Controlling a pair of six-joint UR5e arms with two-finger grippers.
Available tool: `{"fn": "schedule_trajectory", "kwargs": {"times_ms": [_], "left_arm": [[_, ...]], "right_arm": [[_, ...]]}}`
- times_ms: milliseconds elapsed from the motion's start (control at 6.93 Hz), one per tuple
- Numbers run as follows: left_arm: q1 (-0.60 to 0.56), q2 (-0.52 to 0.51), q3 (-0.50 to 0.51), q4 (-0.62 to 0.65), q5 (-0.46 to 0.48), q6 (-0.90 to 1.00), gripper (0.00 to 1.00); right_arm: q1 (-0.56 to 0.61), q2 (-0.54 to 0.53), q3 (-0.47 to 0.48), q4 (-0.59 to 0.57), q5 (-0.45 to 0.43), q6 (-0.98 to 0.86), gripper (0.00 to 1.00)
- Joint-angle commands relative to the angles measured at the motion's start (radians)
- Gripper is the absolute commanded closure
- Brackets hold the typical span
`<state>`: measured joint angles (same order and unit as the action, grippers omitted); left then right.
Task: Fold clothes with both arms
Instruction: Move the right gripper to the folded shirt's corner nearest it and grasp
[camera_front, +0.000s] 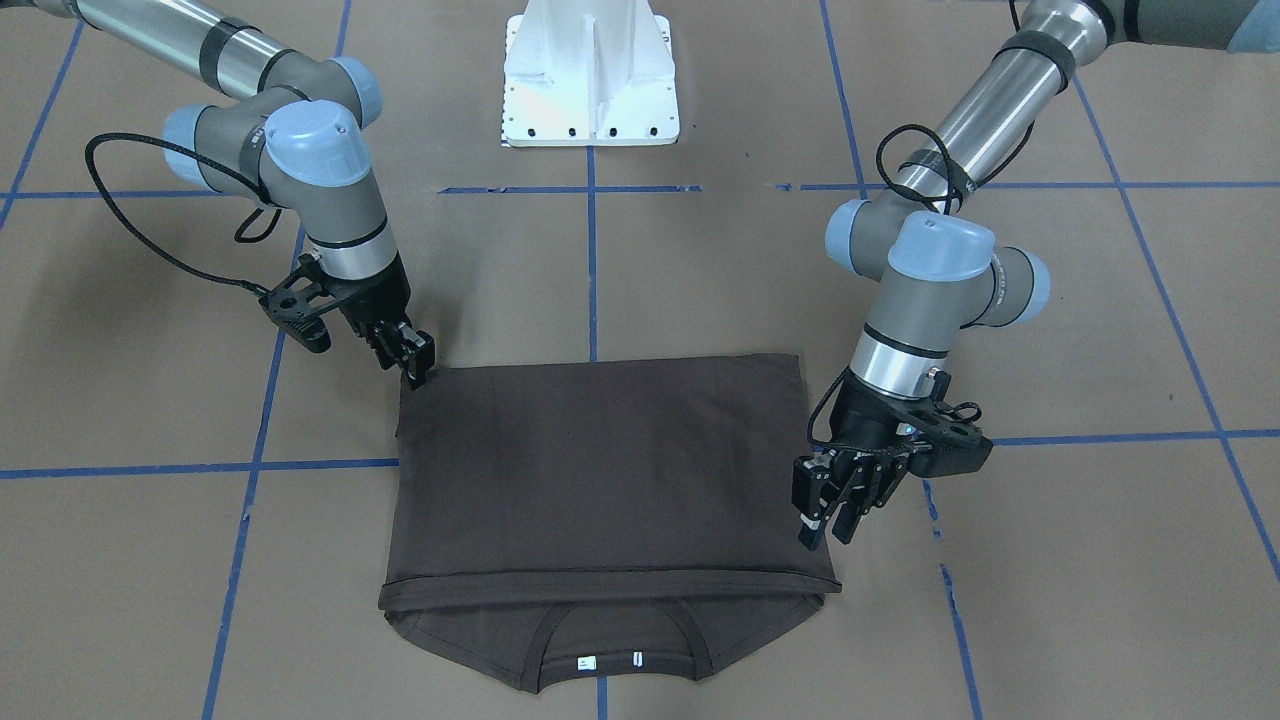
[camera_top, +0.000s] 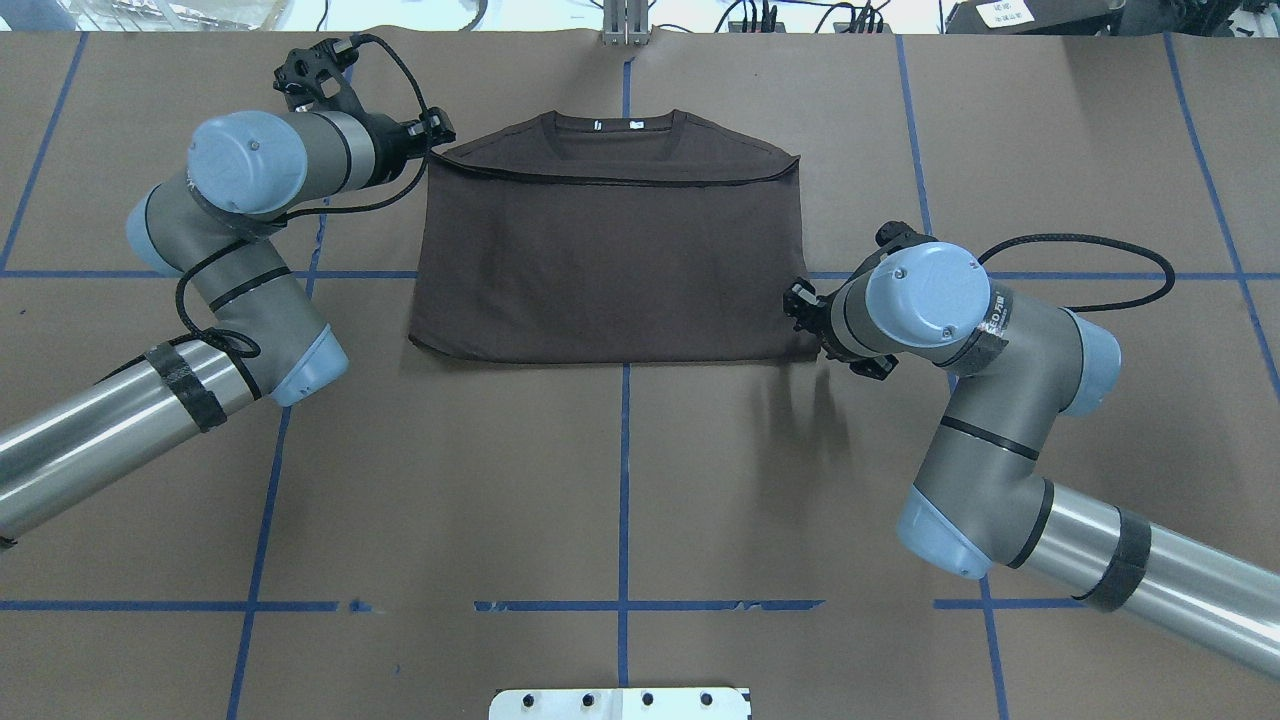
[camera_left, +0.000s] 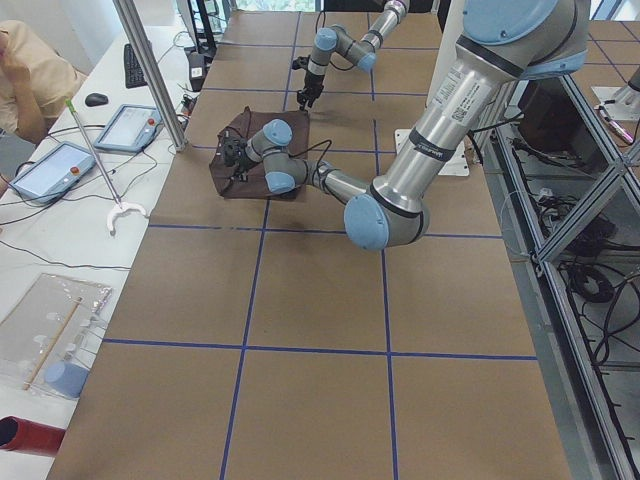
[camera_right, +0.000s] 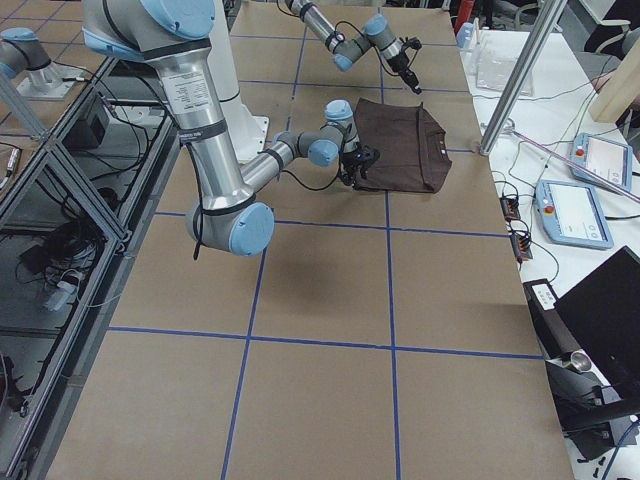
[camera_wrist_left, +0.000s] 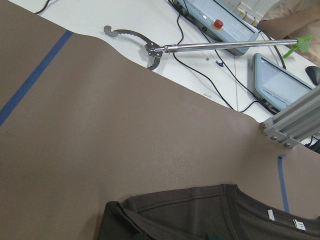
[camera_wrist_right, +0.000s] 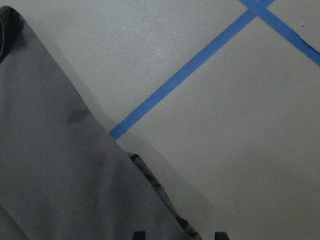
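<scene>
The dark brown T-shirt (camera_front: 610, 470) (camera_top: 610, 260) lies flat on the table, its lower half folded up over the chest. The ribbed collar (camera_front: 610, 640) and white neck tags (camera_front: 587, 661) show at the far edge. My left gripper (camera_front: 828, 520) (camera_top: 437, 128) hangs open just beside the shirt's far shoulder corner, holding nothing. My right gripper (camera_front: 412, 362) (camera_top: 800, 305) is at the near fold corner with its tips at the cloth. In the right wrist view the fabric (camera_wrist_right: 60, 165) lies under two fingertips (camera_wrist_right: 137, 234) that stand apart.
The white base pedestal (camera_front: 590, 80) stands at the robot's side of the table. Blue tape lines (camera_top: 625, 480) cross the brown table. Past the far edge are tablets (camera_wrist_left: 280, 80), a grabber tool (camera_wrist_left: 150, 50), an aluminium post (camera_wrist_left: 295, 120) and a person (camera_left: 30, 70).
</scene>
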<state>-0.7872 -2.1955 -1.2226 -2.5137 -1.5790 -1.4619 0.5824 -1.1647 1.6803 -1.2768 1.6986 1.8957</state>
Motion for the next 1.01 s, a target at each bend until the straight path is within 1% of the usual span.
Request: {"fn": "schedule_trajectory", "kwargs": {"times_ms": [0, 144, 289, 433, 577, 866], "left_arm": [[0.000, 0.000, -0.002, 0.001, -0.001, 0.000, 0.44], [0.000, 0.000, -0.002, 0.001, -0.001, 0.000, 0.43], [0.000, -0.001, -0.002, 0.001, -0.001, -0.002, 0.43], [0.000, 0.000, -0.002, 0.001, -0.001, -0.002, 0.43], [0.000, 0.000, -0.002, 0.001, -0.001, -0.002, 0.42], [0.000, 0.000, -0.002, 0.001, -0.001, -0.002, 0.42]], "right_arm": [[-0.003, 0.014, -0.028, 0.001, -0.002, -0.001, 0.44], [-0.004, 0.031, -0.037, 0.001, -0.002, -0.001, 0.44], [-0.003, 0.030, -0.040, -0.001, 0.000, -0.001, 0.46], [-0.001, 0.031, -0.045, 0.001, -0.002, 0.002, 0.81], [0.000, 0.028, -0.044, 0.001, 0.000, -0.001, 1.00], [0.017, 0.030, -0.039, 0.001, 0.003, -0.001, 1.00]]}}
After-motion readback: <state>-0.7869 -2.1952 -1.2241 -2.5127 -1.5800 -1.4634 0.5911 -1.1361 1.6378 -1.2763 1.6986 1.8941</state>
